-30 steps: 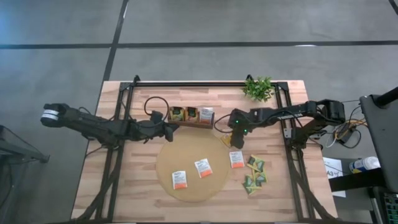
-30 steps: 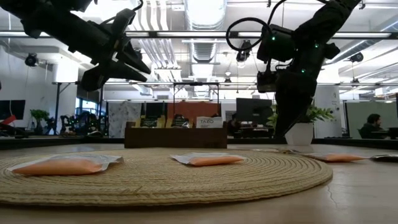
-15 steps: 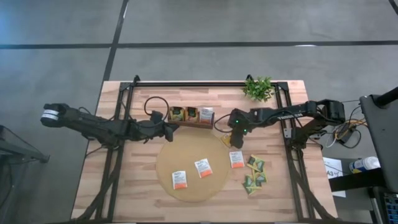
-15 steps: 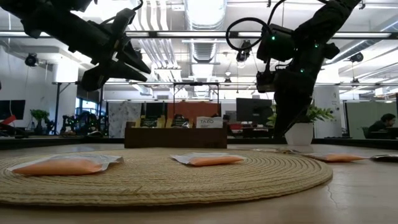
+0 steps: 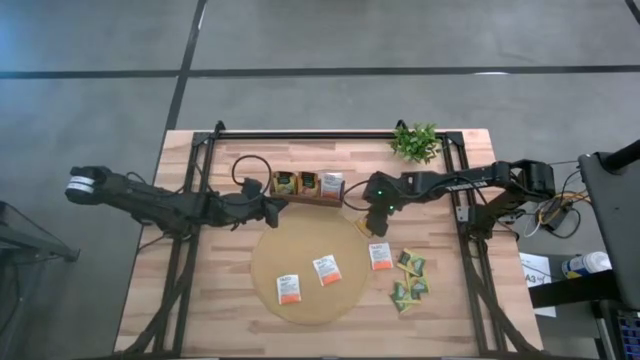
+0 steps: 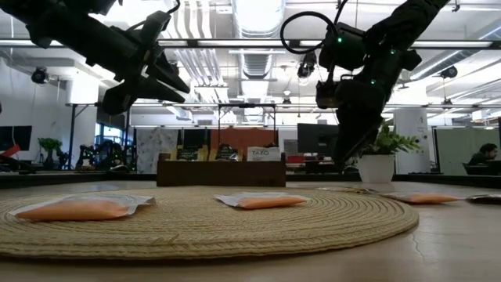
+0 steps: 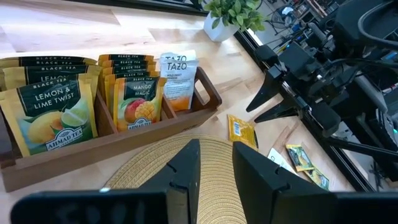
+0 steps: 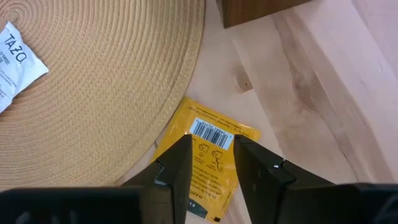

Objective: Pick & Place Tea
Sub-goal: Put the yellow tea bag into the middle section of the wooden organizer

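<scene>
Two grippers empty, right gripper [image 8: 211, 163] fingers slightly parted over yellow sachet [image 8: 208, 158], left gripper [image 7: 214, 171] narrowly parted above mat [image 7: 155, 163].

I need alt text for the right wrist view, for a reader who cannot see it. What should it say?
Seen past the right gripper, whose two dark fingers stand apart, a yellow tea sachet lies barcode-up on the wooden table, beside the edge of the round woven mat. A white sachet lies on the mat, and a corner of the dark tray shows beyond.
</scene>
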